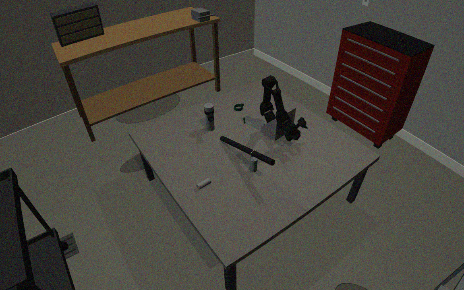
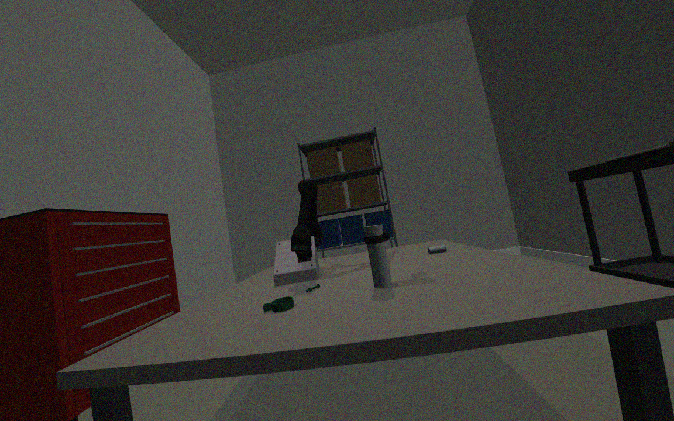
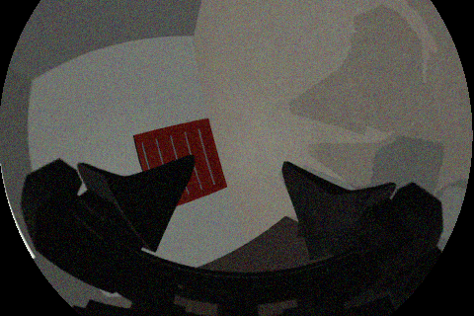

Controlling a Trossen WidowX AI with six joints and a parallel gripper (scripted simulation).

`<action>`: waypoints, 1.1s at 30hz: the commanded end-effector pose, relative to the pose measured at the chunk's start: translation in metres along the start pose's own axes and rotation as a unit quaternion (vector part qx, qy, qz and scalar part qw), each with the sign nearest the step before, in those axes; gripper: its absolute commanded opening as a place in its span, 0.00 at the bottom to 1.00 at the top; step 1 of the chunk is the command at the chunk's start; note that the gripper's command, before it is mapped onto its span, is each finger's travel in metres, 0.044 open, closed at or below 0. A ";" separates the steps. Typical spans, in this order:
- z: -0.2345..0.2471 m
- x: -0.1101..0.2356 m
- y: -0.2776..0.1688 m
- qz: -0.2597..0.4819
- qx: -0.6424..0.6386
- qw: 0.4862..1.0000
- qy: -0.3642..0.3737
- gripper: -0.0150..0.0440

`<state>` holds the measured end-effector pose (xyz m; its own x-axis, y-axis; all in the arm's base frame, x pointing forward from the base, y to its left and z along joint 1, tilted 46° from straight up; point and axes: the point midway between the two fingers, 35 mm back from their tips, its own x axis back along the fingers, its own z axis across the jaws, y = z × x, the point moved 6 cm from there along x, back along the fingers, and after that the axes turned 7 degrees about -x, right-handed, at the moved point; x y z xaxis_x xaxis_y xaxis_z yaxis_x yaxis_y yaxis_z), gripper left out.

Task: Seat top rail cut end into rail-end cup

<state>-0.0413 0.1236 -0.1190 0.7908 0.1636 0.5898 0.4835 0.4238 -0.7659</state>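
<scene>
the grey bench (image 1: 298, 216) carries everything. the black arm (image 1: 275, 104) is folded low by the bench's far edge. the dark top rail (image 1: 246, 149) lies slanted mid-bench through the loop cap (image 1: 253, 153), its cut end apart from the big post (image 1: 209, 117) near the far-left corner. the pincer (image 3: 233, 185) stands spread wide, holding and touching nothing.

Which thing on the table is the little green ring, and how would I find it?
Start at the grey table and find the black robot arm. Just beside the arm, toward the big grey post, the green ring lies flat on the table top. It is the only ring-shaped green thing; the other green piece nearby is a tiny bolt.
</scene>
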 end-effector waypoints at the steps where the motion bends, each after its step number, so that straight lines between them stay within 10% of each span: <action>1: 0.001 0.001 0.001 -0.003 -0.001 1.000 -0.002 0.98; 18: 0.030 0.143 0.067 -0.287 -0.099 0.940 -0.153 1.00; 33: 0.003 0.318 0.026 -0.488 -0.248 0.787 -0.283 1.00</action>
<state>0.1925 0.2019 0.0097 -0.1548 0.3345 0.9296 0.9643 0.2557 0.0686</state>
